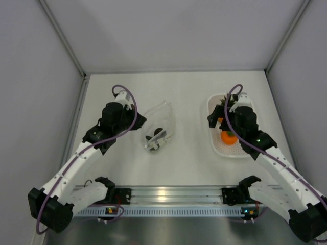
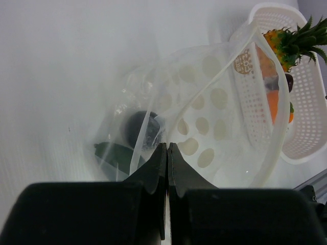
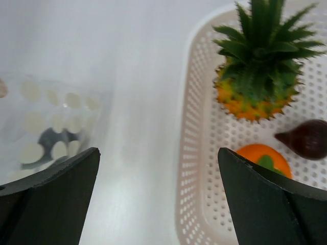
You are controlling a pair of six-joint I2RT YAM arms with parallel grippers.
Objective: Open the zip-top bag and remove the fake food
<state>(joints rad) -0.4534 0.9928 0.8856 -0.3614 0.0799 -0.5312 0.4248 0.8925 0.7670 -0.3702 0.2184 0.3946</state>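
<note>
From above, the zip-top bag (image 1: 159, 126) is held up over the white table (image 1: 189, 92), near the middle and a little to the left. Its mouth stands open, and dark pieces are inside at its near end. The left gripper (image 1: 139, 121) is at the left edge of the bag. The white basket (image 1: 213, 139) stands at the right, well apart from the bag. The right gripper (image 1: 218, 122) hangs over the left part of the basket, and an orange fruit (image 1: 228, 137) shows just under it.

In the left wrist view the two fingers are pressed together on the clear plastic at the rim of the bag – no gap shows between them. The mouth of the bag makes a wide loop in front of them. Inside, a dark round piece (image 2: 137, 127) lies beside a dark green piece (image 2: 113, 154). The basket is seen through and beyond the bag.

In the right wrist view the fingers stand wide apart and hold nothing. The basket's left rim is between them. In the basket lie a pineapple (image 3: 255, 84) with a green crown, the orange fruit and a dark brown piece (image 3: 309, 138) – all close together. The bag is at the left edge, blurred.
</note>
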